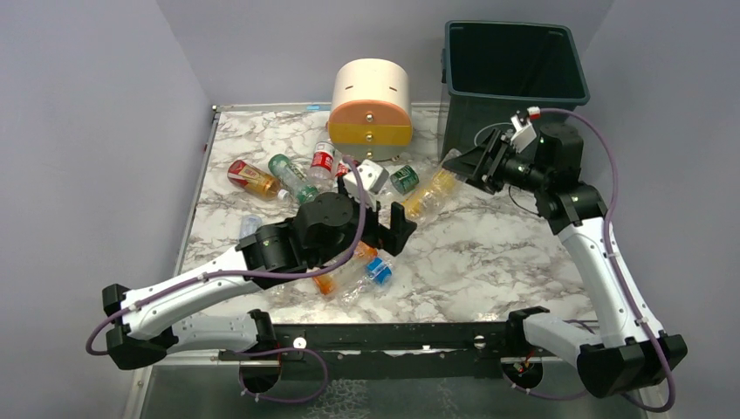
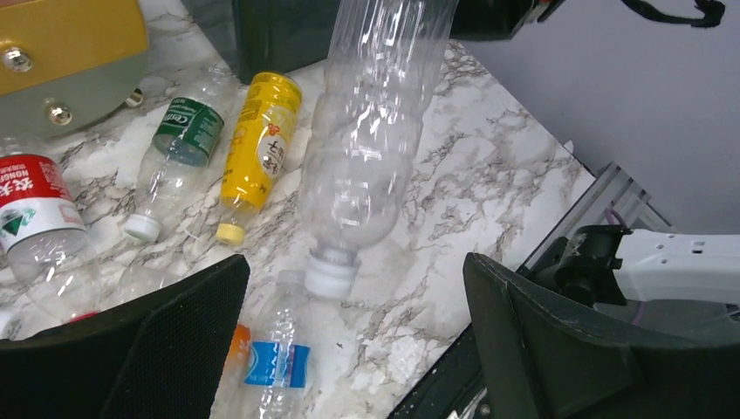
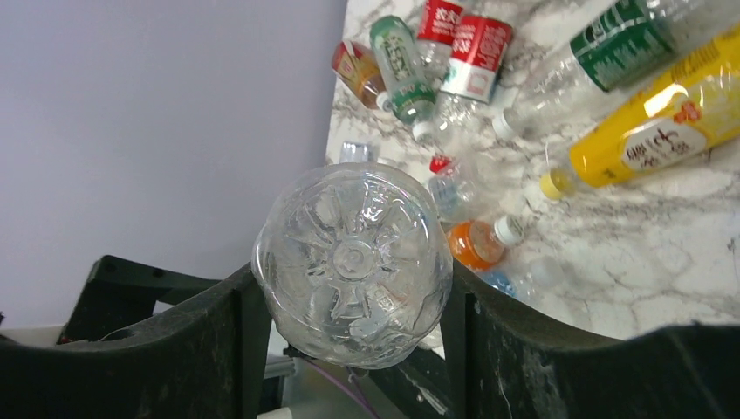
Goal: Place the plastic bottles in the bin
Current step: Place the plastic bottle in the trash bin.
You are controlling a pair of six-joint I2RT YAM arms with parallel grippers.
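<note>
- A clear bottle [image 3: 353, 262] is clamped, cap downward, between the fingers of the right claw [image 1: 469, 168], just near of the dark green bin [image 1: 471, 118] at far right.
- The left claw [image 1: 393, 231] is spread wide, with nothing gripped, above the table [image 1: 489, 262].
- The other bottles [image 1: 288, 179], a yellow bottle [image 2: 260, 140] among them, are strewn on the table left of the bin.

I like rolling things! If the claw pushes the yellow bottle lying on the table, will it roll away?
Probably. The yellow bottle is round and lies on its side on the smooth marble table, so a sideways nudge would likely roll it. Pushed at the cap end, it may just spin. It looks like thin plastic, so probably light.
</note>
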